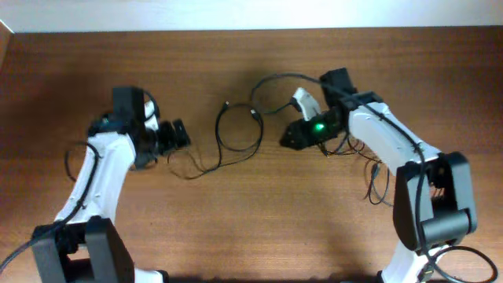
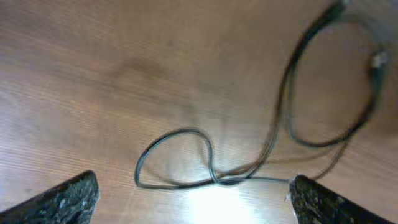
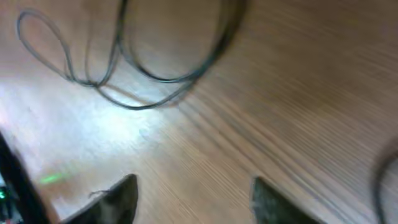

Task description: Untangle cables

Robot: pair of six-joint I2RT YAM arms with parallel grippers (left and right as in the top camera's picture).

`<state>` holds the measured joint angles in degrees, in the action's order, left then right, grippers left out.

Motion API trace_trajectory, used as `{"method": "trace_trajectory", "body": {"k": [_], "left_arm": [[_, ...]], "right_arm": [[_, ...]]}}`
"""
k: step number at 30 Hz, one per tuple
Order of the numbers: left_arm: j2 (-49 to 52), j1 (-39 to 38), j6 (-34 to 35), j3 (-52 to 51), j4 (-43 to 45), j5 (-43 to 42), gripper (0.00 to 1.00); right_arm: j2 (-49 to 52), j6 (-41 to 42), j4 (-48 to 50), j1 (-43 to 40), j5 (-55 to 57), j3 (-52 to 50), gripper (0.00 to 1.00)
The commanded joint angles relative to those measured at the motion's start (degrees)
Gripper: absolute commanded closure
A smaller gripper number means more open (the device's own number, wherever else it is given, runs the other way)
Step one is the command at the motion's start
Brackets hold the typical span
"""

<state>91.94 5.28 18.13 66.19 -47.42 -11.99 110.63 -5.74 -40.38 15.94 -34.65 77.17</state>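
Thin black cables (image 1: 236,134) lie in loose loops at the table's middle, with small plug ends near the top of the loop. My left gripper (image 1: 179,135) is open and empty just left of the small loop. In the left wrist view the small loop (image 2: 180,158) lies between and ahead of the open fingers (image 2: 193,202), and one strand passes by the right finger. My right gripper (image 1: 289,140) is open and empty right of the big loop. The right wrist view shows the loops (image 3: 155,62) ahead of its fingers (image 3: 193,199). More thin cables (image 1: 369,161) lie under the right arm.
The wooden table (image 1: 251,228) carries both arm bases at the front. A white piece with a black cord is part of the right gripper. A green light glows on the right wrist.
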Motion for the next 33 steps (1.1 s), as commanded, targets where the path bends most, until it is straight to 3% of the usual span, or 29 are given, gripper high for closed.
{"method": "trace_trajectory", "body": {"k": [1, 3, 7, 12, 17, 26, 33], "left_arm": [[-0.2, 2.2, -0.1, 9.2, -4.3, -0.1, 0.01], [-0.2, 5.2, 1.7, 12.0, -6.5, -0.2, 0.01], [-0.1, 15.4, 4.8, 12.5, -7.8, -0.7, 0.01], [-0.1, 25.7, 4.8, 12.5, -7.8, -0.6, 0.01], [-0.1, 27.1, 4.8, 12.5, -7.8, -0.6, 0.01], [-0.1, 27.1, 4.8, 12.5, -7.8, -0.6, 0.01], [-0.1, 27.1, 4.8, 12.5, -7.8, -0.6, 0.01]], "right_arm": [[-1.4, 0.4, 2.9, 5.9, -0.7, 0.9, 0.22], [-1.4, 0.4, 5.6, 10.1, -0.7, 0.9, 0.06], [-1.4, 0.4, 12.2, 15.9, 0.2, 0.9, 0.06], [-1.3, 0.4, 19.3, 23.4, 16.0, 0.9, 0.05], [0.8, 0.4, 25.3, 28.8, 24.8, 0.9, 0.05], [7.6, 0.4, 31.8, 30.7, 24.8, 0.9, 0.02], [13.5, 0.4, 31.3, 31.7, 24.2, 0.8, 0.01]]}}
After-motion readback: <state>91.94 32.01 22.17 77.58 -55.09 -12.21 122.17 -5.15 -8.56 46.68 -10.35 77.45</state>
